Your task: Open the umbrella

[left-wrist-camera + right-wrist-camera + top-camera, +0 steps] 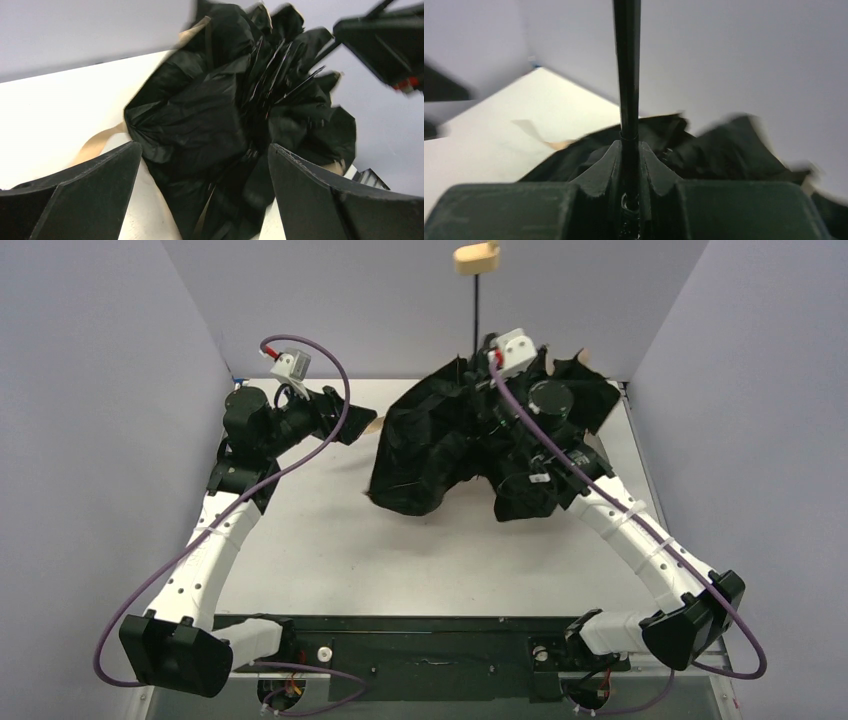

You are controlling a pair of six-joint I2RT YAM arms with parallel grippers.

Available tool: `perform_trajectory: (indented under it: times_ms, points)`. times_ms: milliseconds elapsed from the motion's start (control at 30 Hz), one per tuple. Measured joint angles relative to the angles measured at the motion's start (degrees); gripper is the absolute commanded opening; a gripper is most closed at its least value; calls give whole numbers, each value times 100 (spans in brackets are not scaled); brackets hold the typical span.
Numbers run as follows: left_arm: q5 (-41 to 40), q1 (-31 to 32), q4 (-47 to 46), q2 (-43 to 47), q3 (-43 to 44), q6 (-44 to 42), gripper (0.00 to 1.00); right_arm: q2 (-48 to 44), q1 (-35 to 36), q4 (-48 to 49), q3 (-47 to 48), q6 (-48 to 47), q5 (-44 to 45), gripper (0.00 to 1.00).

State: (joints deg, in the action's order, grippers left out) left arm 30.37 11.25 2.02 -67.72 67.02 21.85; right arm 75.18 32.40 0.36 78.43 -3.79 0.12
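Left gripper (358,428) spread wide, holding nothing. Its fingers (90,195) frame the crumpled black lining of the umbrella (430,455), which hangs above the table (330,550) toward the far right, half-spread, lining up. Right gripper (629,160) pinched narrow on the thin black shaft (626,60) — shaft upright, beige handle knob (477,257) at its top, high above the fabric.

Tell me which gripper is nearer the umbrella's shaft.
Right. The right gripper is shut on the umbrella shaft just above the black canopy. The left gripper is open and faces the canopy from its left side, away from the shaft.
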Motion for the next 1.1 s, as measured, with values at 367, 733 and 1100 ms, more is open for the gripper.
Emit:
perform_trajectory:
  times_ms: [367,733,1100]
  points:
    - [188,-7,511,-216,310,-160,97,109,-535,-35,269,345,-170,0]
    - [273,-11,638,-229,409,-157,97,28,-114,-186,282,616,-348,0]
    - [317,-11,684,-188,409,-269,97,-98,127,-216,271,868,-240,0]
